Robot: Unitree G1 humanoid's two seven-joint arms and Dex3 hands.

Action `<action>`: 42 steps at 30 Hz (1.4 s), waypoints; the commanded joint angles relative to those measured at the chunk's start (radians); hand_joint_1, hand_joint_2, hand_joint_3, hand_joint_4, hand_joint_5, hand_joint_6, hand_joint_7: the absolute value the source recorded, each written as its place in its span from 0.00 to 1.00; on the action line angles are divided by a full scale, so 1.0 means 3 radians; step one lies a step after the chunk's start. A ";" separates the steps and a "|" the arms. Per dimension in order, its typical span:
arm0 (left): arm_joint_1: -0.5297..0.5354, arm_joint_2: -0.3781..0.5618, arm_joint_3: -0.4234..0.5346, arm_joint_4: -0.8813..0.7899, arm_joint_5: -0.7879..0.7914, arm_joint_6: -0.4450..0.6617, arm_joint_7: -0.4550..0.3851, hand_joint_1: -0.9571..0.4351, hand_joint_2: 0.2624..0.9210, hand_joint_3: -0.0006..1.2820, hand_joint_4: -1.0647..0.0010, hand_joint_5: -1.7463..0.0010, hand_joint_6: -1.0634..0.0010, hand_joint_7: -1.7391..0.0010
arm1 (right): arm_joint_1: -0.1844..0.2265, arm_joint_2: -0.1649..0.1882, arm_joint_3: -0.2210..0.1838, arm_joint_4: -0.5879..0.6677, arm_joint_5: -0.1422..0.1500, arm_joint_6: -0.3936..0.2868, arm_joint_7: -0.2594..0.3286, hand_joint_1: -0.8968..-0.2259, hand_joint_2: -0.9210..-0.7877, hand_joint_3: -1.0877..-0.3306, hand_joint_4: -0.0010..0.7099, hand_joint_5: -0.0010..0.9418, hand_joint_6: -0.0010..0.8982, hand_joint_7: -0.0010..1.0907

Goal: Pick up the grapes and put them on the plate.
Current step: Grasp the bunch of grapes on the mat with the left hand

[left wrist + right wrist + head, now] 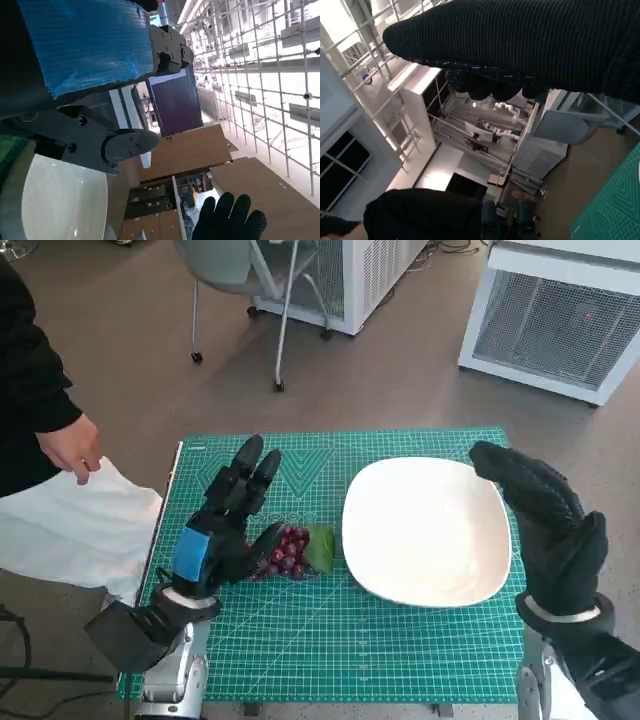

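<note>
- Just beside the plate (425,530), on its left-arm side, the grapes (289,551) sit on the green mat of the desk (400,640), so nothing's delivered yet.
- Left robot hand (225,530) hovers near the grapes, on their side away from the plate, fingers spread and pointing past them. Looks like it grips nothing, thumb well above the bunch.
- Right robot hand (545,515) hovers over the plate's far edge from the grapes, loose and empty.
- Still to do, I'd say: grab, lift, carry over, drop.

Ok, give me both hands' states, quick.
Left hand: open, fingers spread, held up near the grapes, holding nothing.
Right hand: open, empty, by the plate.
</note>
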 commanded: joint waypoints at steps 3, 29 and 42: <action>0.0016 0.0006 -0.0011 -0.0076 -0.0049 0.0032 -0.0023 0.52 1.00 0.35 0.80 1.00 0.78 0.96 | 0.0071 -0.0022 -0.0010 -0.0006 0.0033 0.0056 0.0023 0.49 0.00 0.56 0.54 0.01 0.03 0.60; -0.0001 0.0000 0.0000 -0.0075 -0.0049 0.0048 -0.0003 0.52 1.00 0.35 0.79 1.00 0.77 0.96 | 0.0075 -0.0053 -0.0019 -0.0018 0.0049 0.0061 0.0042 0.49 0.00 0.56 0.54 0.00 0.02 0.61; 0.0000 0.0307 -0.0003 -0.0184 0.0571 -0.0005 0.0205 0.46 1.00 0.28 0.80 1.00 0.78 0.96 | 0.0107 -0.0064 -0.0021 -0.0043 0.0018 0.0054 0.0022 0.49 0.00 0.56 0.54 0.00 0.02 0.61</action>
